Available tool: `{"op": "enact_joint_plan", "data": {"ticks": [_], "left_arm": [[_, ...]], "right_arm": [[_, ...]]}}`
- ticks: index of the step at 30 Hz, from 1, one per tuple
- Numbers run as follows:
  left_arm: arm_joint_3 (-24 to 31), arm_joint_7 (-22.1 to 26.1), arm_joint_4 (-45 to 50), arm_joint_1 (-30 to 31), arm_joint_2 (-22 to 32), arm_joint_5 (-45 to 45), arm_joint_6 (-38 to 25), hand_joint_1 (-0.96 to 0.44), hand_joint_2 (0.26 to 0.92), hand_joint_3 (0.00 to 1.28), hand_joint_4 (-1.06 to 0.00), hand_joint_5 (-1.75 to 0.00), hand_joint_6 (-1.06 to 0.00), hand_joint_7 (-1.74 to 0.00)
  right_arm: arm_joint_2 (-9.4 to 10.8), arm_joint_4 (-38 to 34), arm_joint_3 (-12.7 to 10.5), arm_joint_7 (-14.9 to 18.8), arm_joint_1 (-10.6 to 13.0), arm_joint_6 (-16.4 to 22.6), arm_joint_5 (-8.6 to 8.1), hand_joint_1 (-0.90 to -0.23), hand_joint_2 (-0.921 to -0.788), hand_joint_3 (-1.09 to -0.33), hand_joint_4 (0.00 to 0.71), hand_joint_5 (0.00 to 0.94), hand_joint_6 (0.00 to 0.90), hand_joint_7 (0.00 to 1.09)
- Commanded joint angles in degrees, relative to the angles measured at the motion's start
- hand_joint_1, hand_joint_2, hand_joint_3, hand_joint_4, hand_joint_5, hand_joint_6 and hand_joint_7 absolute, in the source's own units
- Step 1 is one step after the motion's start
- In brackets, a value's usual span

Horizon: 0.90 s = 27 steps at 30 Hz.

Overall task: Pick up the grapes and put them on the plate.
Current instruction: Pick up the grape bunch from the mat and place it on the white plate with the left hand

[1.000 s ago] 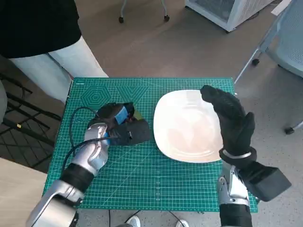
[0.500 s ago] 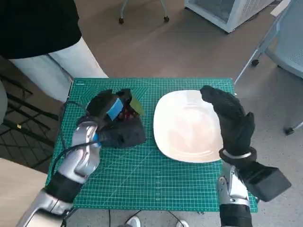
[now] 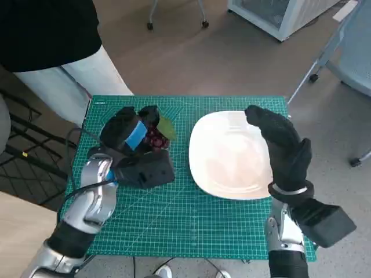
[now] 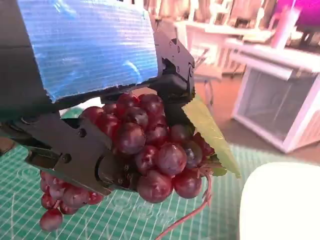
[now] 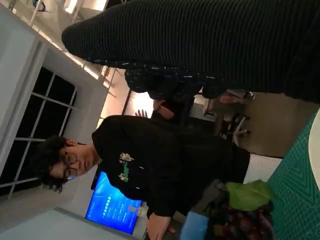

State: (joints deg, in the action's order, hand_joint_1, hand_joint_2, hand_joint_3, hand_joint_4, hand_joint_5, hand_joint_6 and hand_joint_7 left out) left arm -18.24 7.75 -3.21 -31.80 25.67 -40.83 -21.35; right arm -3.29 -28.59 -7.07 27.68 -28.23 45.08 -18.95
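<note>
At nine o'clock of the plate (image 3: 229,153), my left hand (image 3: 130,147) has lifted the grapes (image 3: 155,136) off the bench (image 3: 174,226), fingers (image 4: 75,155) clamped round the bunch. My right hand (image 3: 284,147) hovers over the plate, fingers together and curled. I judge the carry comes next.

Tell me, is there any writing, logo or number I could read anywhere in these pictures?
Nothing can be read.
Green cutting mat: a small white mark at its far left corner, too small to read.
Person's black top: a small pale emblem on the chest, too blurred to read.
Blue screen behind the person: faint white lines, unreadable.
Plate, grapes, both hands: no text.
</note>
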Motion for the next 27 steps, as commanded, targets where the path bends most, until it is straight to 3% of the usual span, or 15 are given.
{"op": "enact_joint_plan", "data": {"ticks": [1,15,21,27], "left_arm": [[0.9,0.6,2.3,0.8,0.2,-0.8,-0.2,0.0,0.921,0.22,-0.48,-1.37,-0.49,-1.34],[-3.2,2.3,-0.6,-3.8,-4.5,-2.8,-0.5,0.0,0.921,0.21,-0.5,-1.41,-0.5,-1.25],[-3.7,3.1,-0.8,-4.6,-5.2,-3.4,-0.7,0.0,0.921,0.22,-0.48,-1.37,-0.49,-1.33],[-7.6,6.1,-3.3,-10.8,-9.1,-4.2,0.6,0.01,0.921,0.22,-0.51,-1.45,-0.47,-1.22]], "right_arm": [[0.0,-0.4,-0.4,0.0,0.5,-0.1,-0.06,-0.696,-0.921,-0.701,0.35,0.001,0.025,0.59],[-0.6,-0.5,-0.9,0.9,0.3,-0.5,-1.44,-0.697,-0.921,-0.7,0.35,0.001,0.024,0.58],[-0.6,-0.5,-1.0,1.1,0.3,-0.6,-1.59,-0.696,-0.921,-0.699,0.351,0.001,0.025,0.58],[-0.6,2.2,-1.0,0.9,1.7,-0.9,-1.99,-0.699,-0.921,-0.696,0.352,0.002,0.026,0.58]]}}
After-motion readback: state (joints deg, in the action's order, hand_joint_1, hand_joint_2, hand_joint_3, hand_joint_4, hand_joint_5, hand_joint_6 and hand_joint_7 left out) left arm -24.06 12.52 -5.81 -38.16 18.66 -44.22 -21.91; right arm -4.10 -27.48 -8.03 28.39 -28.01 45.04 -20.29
